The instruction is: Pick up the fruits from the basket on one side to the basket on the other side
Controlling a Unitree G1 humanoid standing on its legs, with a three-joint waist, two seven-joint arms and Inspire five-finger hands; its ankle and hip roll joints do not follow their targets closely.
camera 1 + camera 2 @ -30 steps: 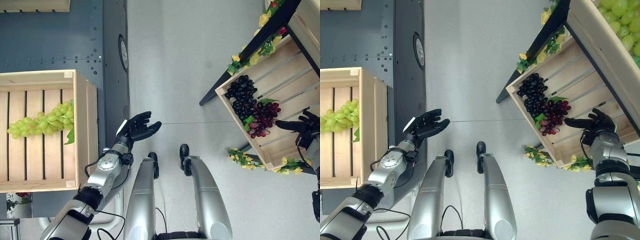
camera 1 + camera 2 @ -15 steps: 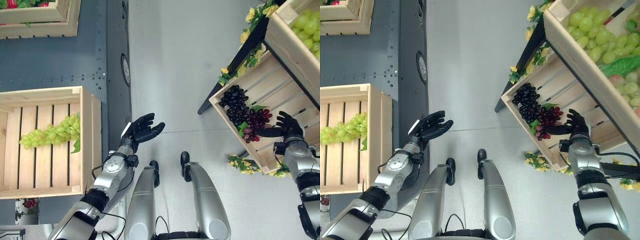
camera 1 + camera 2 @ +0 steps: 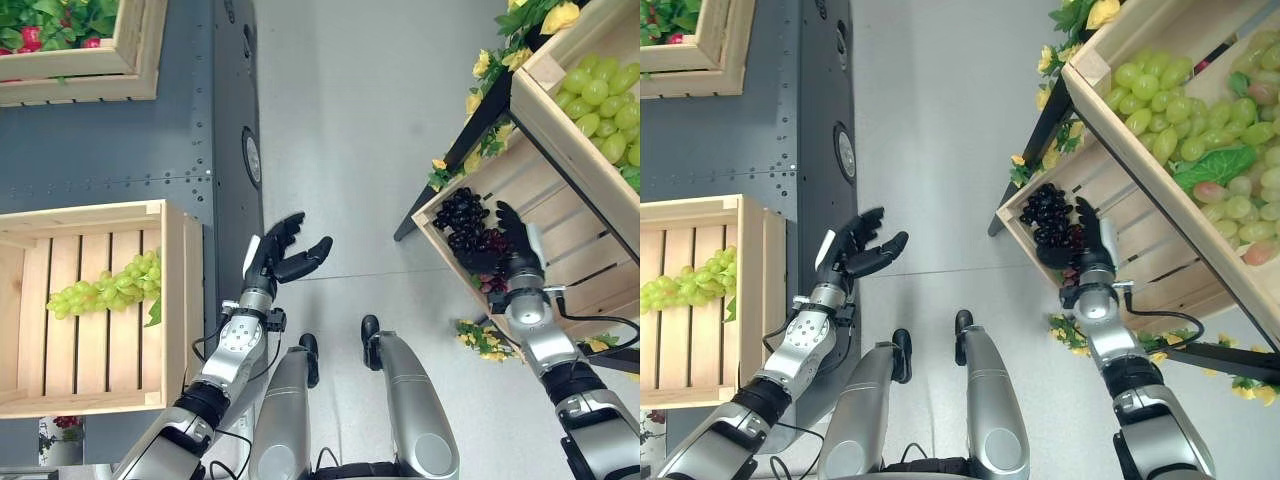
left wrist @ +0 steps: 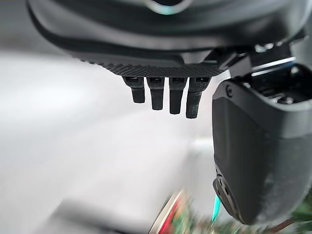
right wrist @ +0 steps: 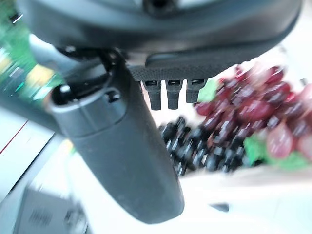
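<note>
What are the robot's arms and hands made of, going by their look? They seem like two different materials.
The arms are smooth silver-grey shells with black bands at the joints and round metal caps near the wrists. Each ends in a dark hand, the left hand and the right hand, with jointed black fingers and a thicker thumb. The left hand has a white patch on one side. Thin black cables run along both wrists.

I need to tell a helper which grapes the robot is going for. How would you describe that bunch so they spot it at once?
Look at the slanted wooden crates on the robot's right, then the lower crate, under the one holding green grapes. The black grape bunch lies at its near corner, by the right robot hand; it is darker than the red bunch beside it.
</note>
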